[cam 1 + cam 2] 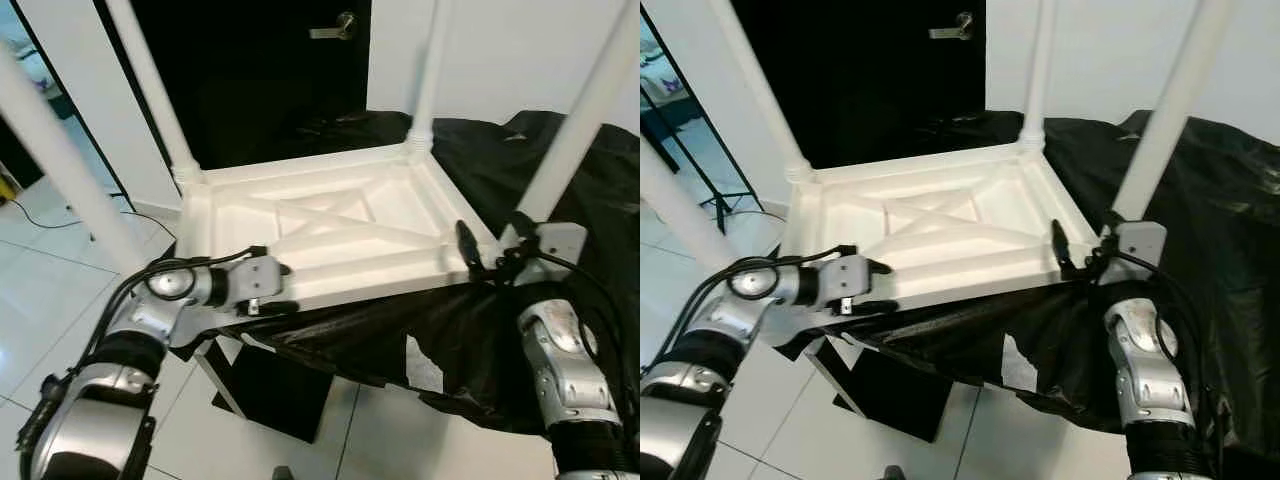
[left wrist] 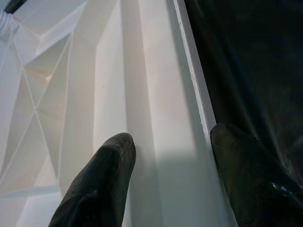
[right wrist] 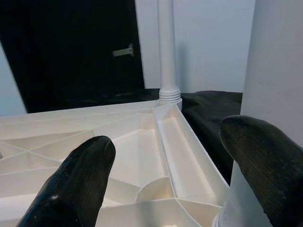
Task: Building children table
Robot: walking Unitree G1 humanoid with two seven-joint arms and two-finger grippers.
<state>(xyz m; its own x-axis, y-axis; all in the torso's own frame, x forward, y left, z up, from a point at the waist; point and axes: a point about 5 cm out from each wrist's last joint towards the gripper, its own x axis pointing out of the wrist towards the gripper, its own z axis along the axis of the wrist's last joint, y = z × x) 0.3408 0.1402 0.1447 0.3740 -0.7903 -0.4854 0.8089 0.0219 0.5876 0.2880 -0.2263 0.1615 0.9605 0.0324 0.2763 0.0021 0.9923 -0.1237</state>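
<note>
Bright, even indoor light washes the white table underside (image 1: 320,225) nearly featureless (ribs stay faintly shaded). The black sheet (image 1: 520,170) shows soft sheen. Nearest table legs (image 1: 60,170) blur; wrist views' close fingertips (image 3: 78,175) look soft.

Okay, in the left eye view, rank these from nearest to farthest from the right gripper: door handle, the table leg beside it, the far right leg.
From the right gripper:
1. Near right table leg, right beside it.
2. Far right leg, at the tabletop's back corner.
3. Door handle, on the dark door behind.

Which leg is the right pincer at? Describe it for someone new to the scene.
White tabletop lies upside down on black sheeting, four legs pointing up. The leg stands at its near corner on the robot's right, beside the right pincer; the left pincer straddles the near edge.
</note>
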